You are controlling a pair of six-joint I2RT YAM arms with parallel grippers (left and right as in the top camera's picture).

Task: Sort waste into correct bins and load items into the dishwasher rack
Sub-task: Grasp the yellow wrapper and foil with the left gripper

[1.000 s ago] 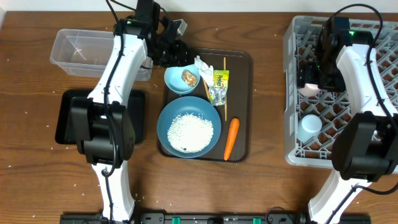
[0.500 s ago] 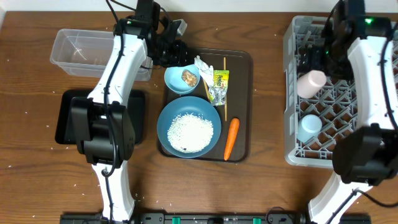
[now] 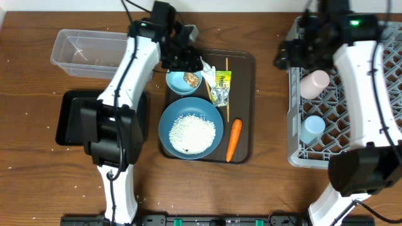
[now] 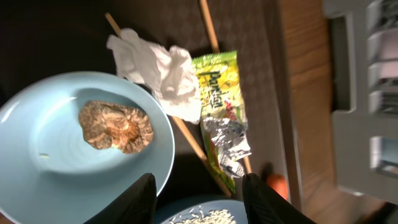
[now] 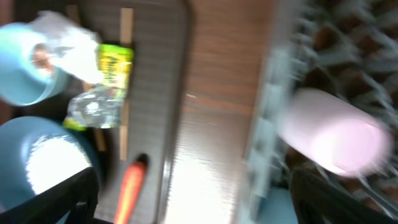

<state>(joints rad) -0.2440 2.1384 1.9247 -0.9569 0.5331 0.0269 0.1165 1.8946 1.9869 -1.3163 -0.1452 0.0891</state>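
My left gripper (image 3: 188, 59) (image 4: 199, 199) is open and empty above the small light blue bowl (image 3: 184, 80) (image 4: 37, 143), which holds the brown food lump (image 4: 115, 126). The tissue (image 3: 204, 66) (image 4: 158, 68), the wrapper (image 3: 221, 86) (image 4: 221, 106) and the chopsticks (image 3: 227, 88) lie beside the bowl. The large blue bowl (image 3: 166, 119) holds rice (image 3: 191, 132). The carrot (image 3: 233, 139) (image 5: 130, 186) lies to its right. My right gripper (image 3: 286, 56) (image 5: 199, 205) is open and empty over the table, left of the rack (image 3: 352, 94). The pinkish-white cup (image 3: 314, 83) (image 5: 333, 134) and the light blue cup (image 3: 312, 129) lie in the rack.
The bowls and waste sit on a dark brown serving tray (image 3: 248, 69). The clear tub (image 3: 94, 53) is at the back left, with the black tray (image 3: 69, 116) in front of it under my left arm. Stray rice grains dot the table.
My right gripper let go of the pinkish-white cup in the rack and swung left, off the rack. My left gripper shifted right over the small bowl.
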